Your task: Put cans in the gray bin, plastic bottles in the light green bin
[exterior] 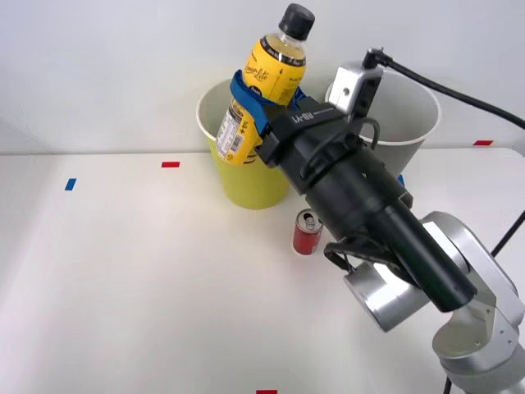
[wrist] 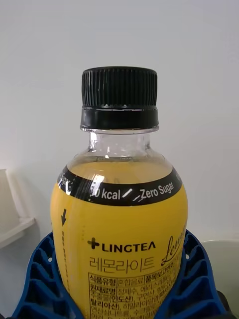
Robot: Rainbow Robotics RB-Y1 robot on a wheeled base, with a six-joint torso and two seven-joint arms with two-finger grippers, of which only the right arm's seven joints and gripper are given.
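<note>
Gripper: right gripper (exterior: 256, 105), with blue ribbed fingers (wrist: 40, 279), is holding the middle of the yellow-labelled plastic bottle with a black cap (exterior: 264, 82); both fingers are pressing against the label, one on each side.
Bottle pose: it is tilting in the front view, cap toward the upper right, base toward the lower left, and is hanging in the upper centre of the frame.
Bottle place: its lower end is overlapping the opening of the tall round yellow-green bin with a white rim (exterior: 246, 187), so I judge it is sitting above or at the rim (depth is hard to tell from this angle).
Other bin: tall round gray bin with a white rim (exterior: 410, 135) is standing just right of the green one, partly behind the black arm.
Can: small red drink can with a silver top (exterior: 308, 232) is standing upright on the white table (exterior: 123, 287), just in front of the two bins, below centre.
Risk, rim: a tilted bottle released too far forward may be striking the white rim and bouncing out onto the table.
Risk, can: the arm is passing close above the can, so a low retreat could be knocking it over or rolling it away.
Risk, bin: a nudge from the gripper's body could be tipping the light bin.
</note>
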